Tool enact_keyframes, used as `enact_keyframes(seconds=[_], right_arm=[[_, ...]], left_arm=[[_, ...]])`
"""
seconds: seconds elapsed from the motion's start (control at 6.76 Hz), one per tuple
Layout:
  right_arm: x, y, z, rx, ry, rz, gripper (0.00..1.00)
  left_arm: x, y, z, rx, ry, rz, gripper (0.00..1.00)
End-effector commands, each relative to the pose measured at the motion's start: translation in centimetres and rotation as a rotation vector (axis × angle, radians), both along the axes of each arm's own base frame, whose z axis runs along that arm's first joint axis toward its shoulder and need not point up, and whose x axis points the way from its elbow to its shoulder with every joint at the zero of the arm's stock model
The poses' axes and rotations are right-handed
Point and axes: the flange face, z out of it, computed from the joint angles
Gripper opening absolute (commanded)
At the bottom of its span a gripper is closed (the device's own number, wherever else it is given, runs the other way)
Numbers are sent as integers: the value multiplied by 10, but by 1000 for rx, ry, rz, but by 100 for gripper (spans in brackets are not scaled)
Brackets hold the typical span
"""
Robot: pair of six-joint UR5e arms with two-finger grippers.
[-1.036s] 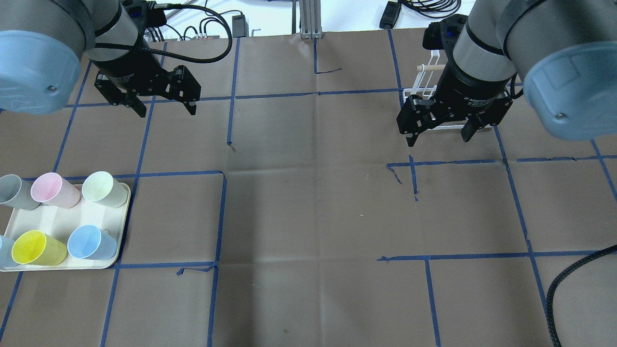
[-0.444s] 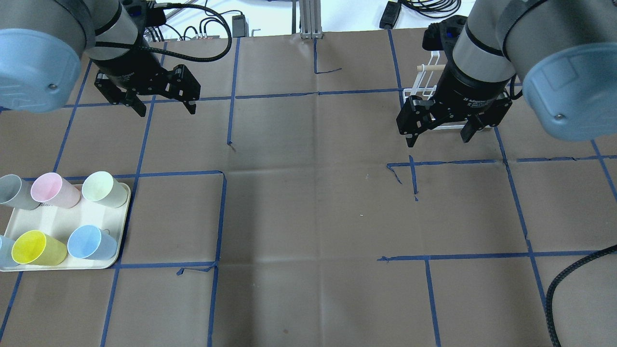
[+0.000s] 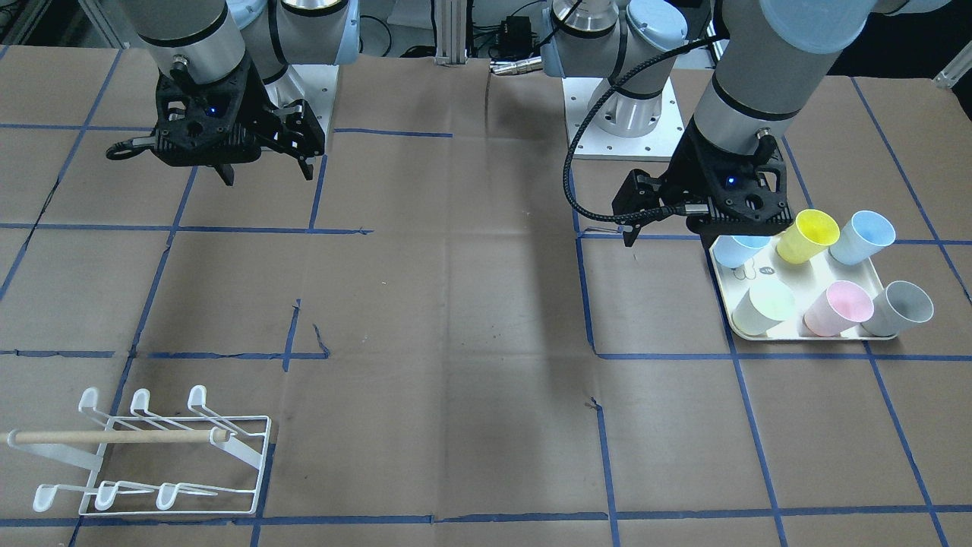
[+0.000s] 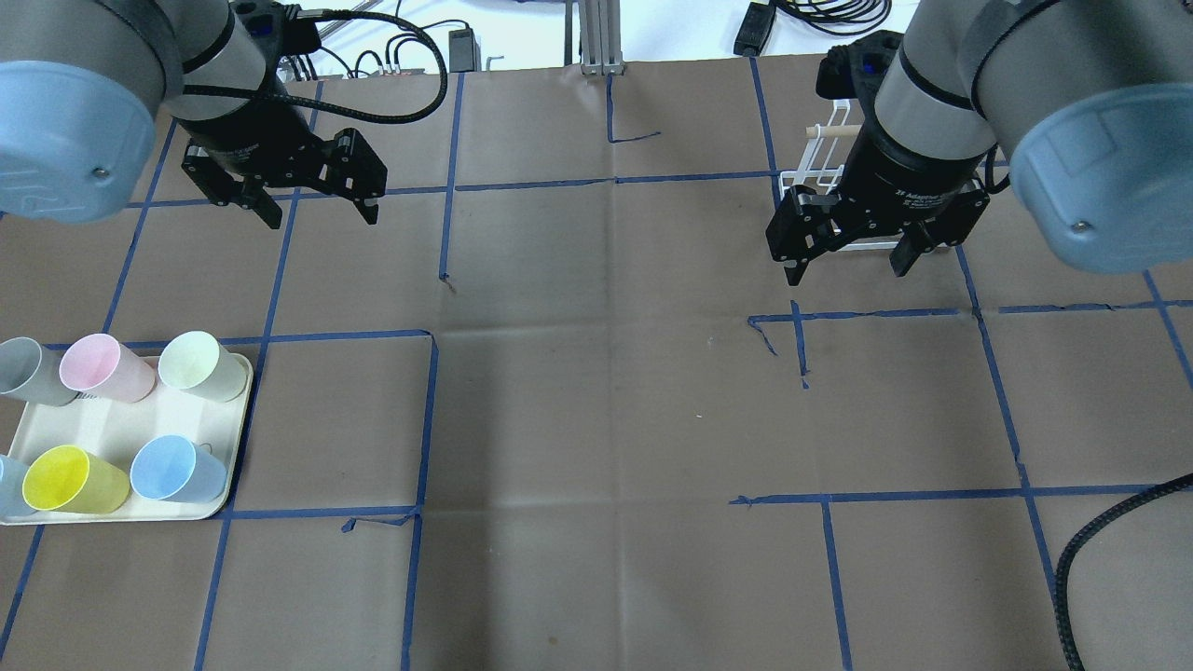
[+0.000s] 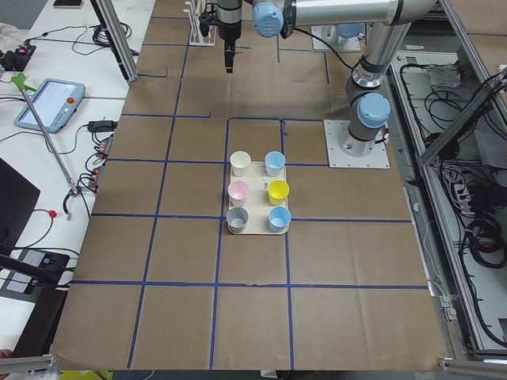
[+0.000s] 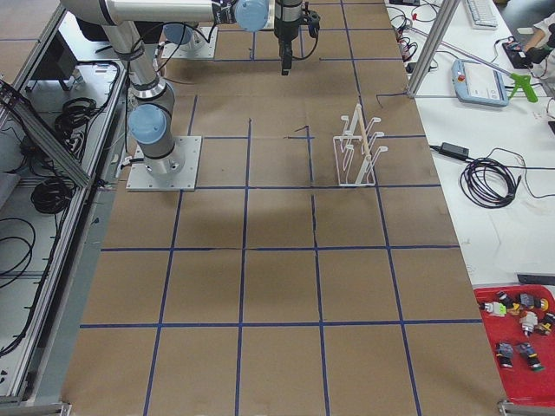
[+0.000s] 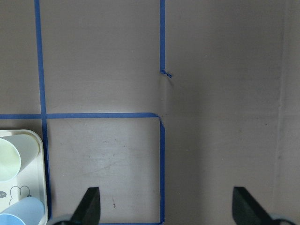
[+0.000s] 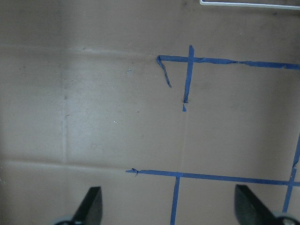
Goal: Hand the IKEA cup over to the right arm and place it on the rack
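Several pastel cups stand upright on a cream tray (image 4: 121, 431) at the table's left: grey (image 4: 28, 371), pink (image 4: 98, 366), pale green (image 4: 196, 365), yellow (image 4: 65, 480) and blue (image 4: 172, 469). My left gripper (image 4: 322, 212) is open and empty, hanging above the table to the right of the tray. My right gripper (image 4: 847, 272) is open and empty, well in front of the white wire rack (image 4: 820, 158), which it partly hides. The rack (image 3: 152, 456) with its wooden dowel stands empty. In the left wrist view the tray's corner (image 7: 40, 154) is at the lower left.
The table is covered in brown paper with a blue tape grid (image 4: 429, 419). A thick braided cable (image 4: 1100, 550) loops in at the lower right. Aluminium posts and cables (image 4: 596, 37) line the far edge. The rack's base wire (image 8: 248, 3) edges the right wrist view.
Both arms have shifted only very slightly. Both grippers stay open and the cups and rack stand as before.
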Motion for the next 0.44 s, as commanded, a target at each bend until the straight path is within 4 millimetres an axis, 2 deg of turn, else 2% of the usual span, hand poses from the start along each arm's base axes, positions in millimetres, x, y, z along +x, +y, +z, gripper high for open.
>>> enact_keyframes(seconds=[0.0, 0.15, 0.3], right_arm=[[0, 0, -1, 1, 0, 0, 100], [0, 0, -1, 1, 0, 0, 100], [0, 0, -1, 1, -2, 1, 100]], left_arm=[[2, 4, 2, -2, -1, 1, 100], [23, 4, 4, 5, -1, 9, 100], [61, 2, 5, 8, -4, -14, 100]])
